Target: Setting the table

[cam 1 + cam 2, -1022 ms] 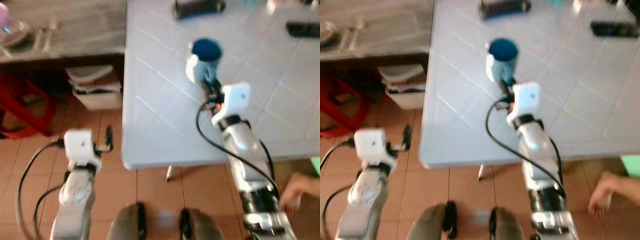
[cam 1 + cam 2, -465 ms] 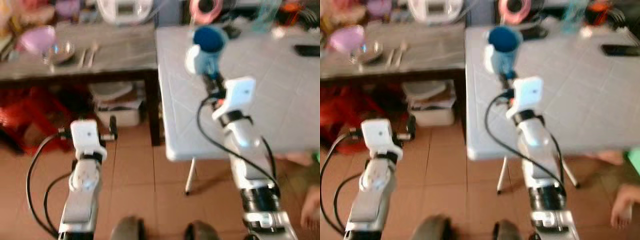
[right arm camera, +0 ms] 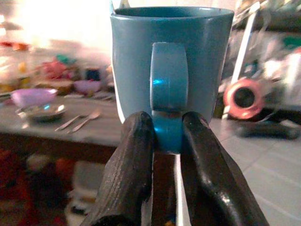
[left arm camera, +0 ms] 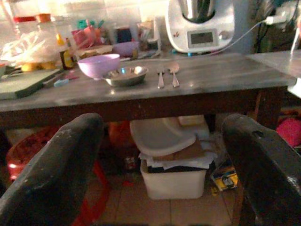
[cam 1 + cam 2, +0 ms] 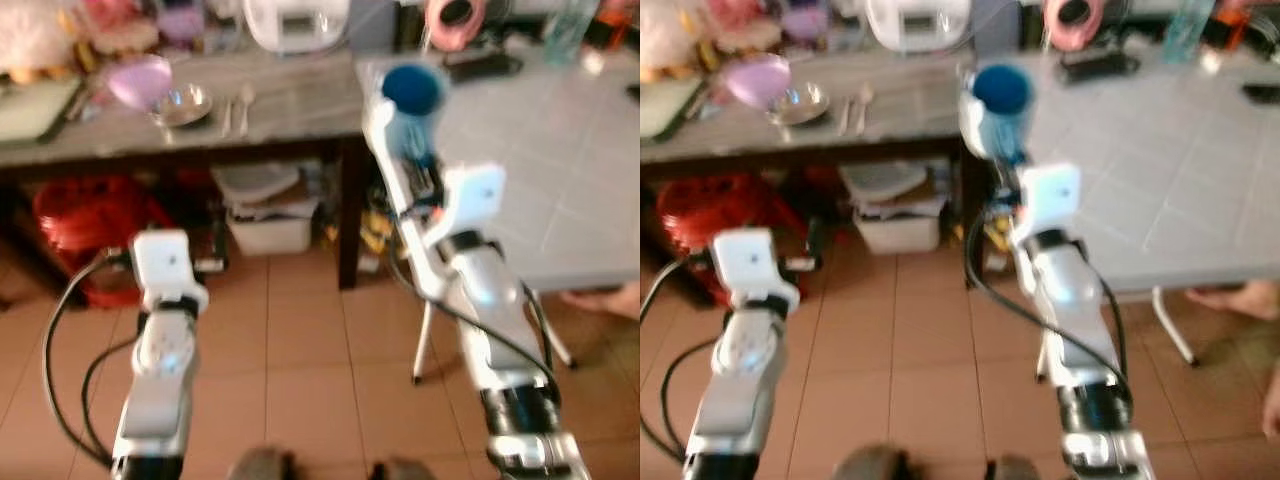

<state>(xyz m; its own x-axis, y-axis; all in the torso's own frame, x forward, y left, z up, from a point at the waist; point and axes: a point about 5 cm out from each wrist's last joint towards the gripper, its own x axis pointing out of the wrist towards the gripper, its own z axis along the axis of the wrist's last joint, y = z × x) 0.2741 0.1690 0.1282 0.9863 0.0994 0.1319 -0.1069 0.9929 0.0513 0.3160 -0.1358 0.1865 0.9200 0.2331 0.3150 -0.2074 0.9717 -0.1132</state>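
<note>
A blue mug (image 5: 407,115) hangs upright in the air beside the corner of the white table (image 5: 540,170), with my right gripper (image 3: 165,141) shut on its handle (image 3: 168,94). On the grey wooden side table (image 5: 200,115) sit a purple bowl (image 5: 140,82), a steel bowl (image 5: 182,102), and a fork and spoon (image 5: 238,102). My left gripper (image 4: 164,160) is open, low in front of that side table with nothing between its fingers (image 4: 56,174).
A white kitchen appliance (image 4: 200,23) and jars stand at the side table's back. Under it are a white bin with a lid (image 4: 171,160) and a red stool (image 5: 85,215). A pink tape roll (image 5: 452,15) and dark objects lie on the white table. A person's foot (image 5: 600,300) is at the right.
The whole view has swung left and back: the white table has slid right and the side table has come into fuller view. The mug stays in my right gripper.
</note>
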